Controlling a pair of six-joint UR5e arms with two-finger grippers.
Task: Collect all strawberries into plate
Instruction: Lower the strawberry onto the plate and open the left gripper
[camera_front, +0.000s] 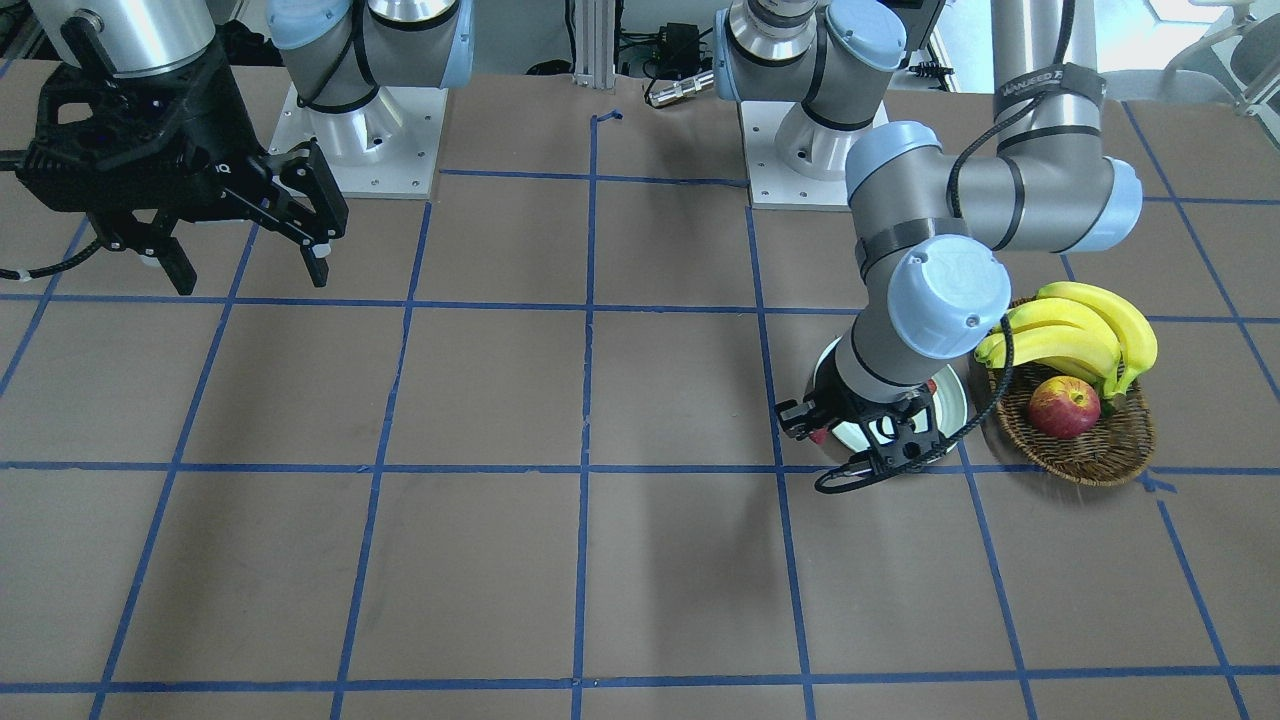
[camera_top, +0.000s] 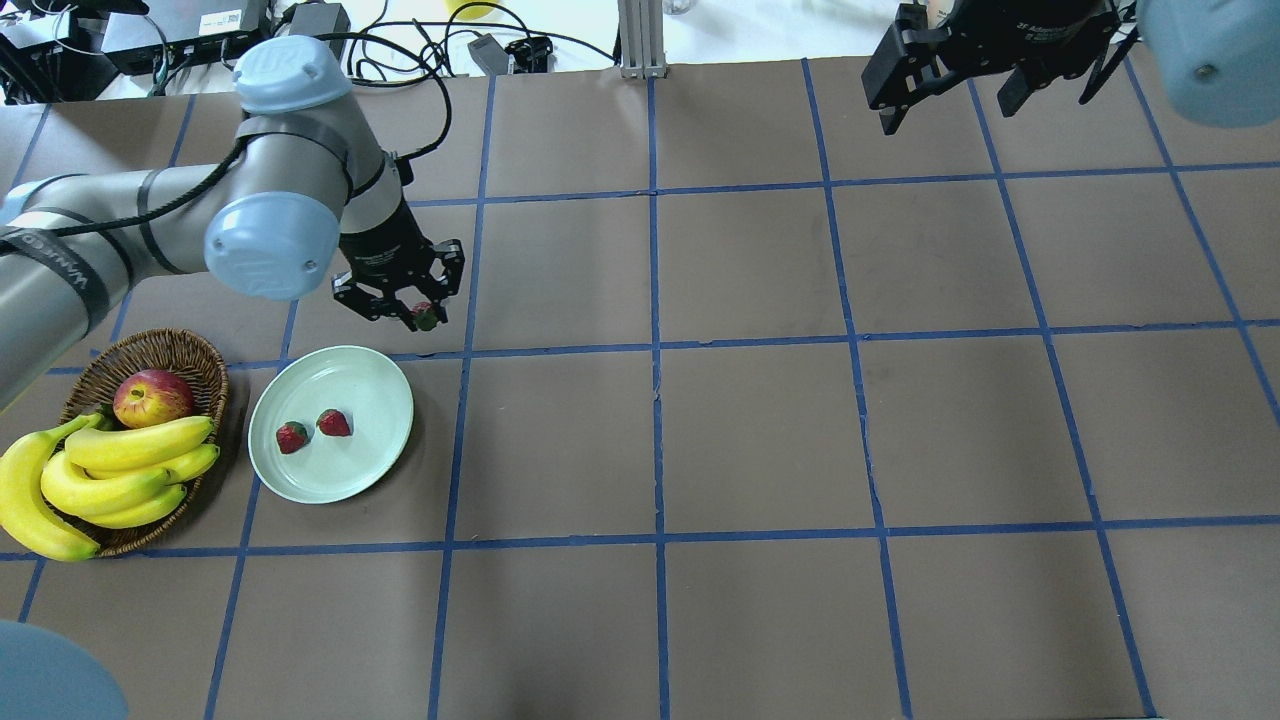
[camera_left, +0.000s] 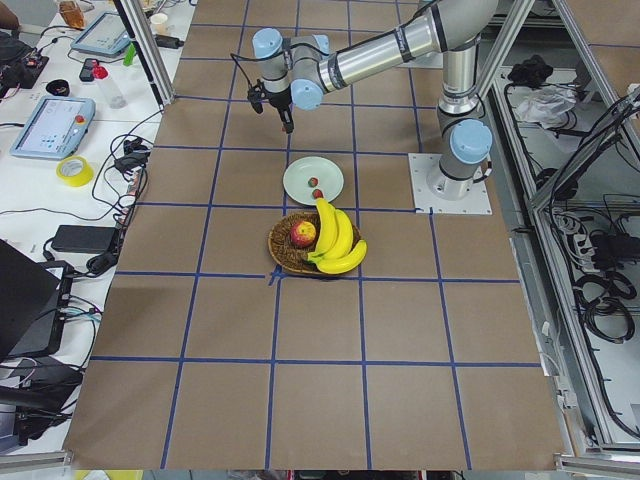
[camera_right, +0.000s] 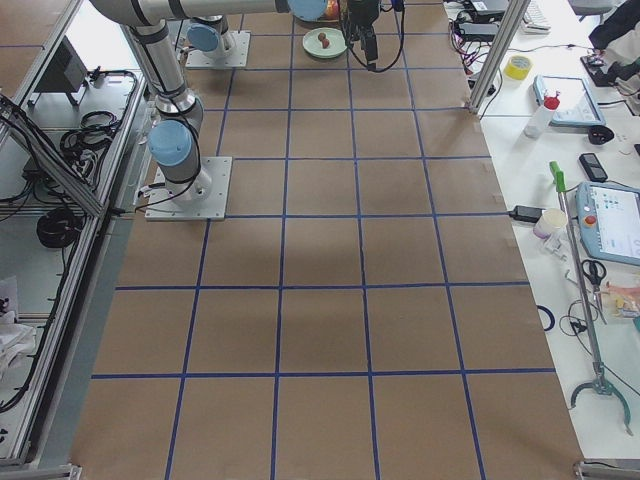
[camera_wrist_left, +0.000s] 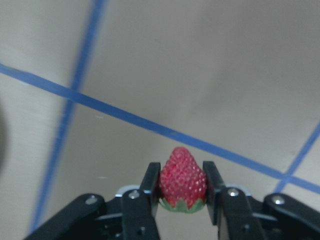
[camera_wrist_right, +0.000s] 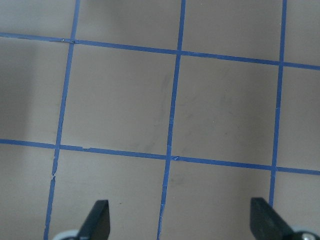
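- The left gripper (camera_top: 422, 312) pinched one strawberry (camera_wrist_left: 182, 181) between its two fingers (camera_wrist_left: 150, 186).
- In the left wrist view, each finger pressed a side of that fruit. The green cap sat back toward the gripper body and the red tip stuck out past the fingertips.
- That view showed only brown table (camera_top: 760, 420) and blue tape lines beyond the held fruit.
- From overhead, the held strawberry hung clear of the table, just beyond the far rim of the plate (camera_top: 372, 385), over a tape line.
- Two other strawberries (camera_top: 292, 437) lay on the plate, close together but apart, on the side nearer the basket (camera_top: 195, 352).
- The basket stood just beside the plate and held an apple (camera_top: 152, 397) and bananas (camera_top: 130, 462).
- The right gripper (camera_front: 250, 280) hung high over the far end of the table, well apart from the plate. Its jaws were spread wide with nothing between them.
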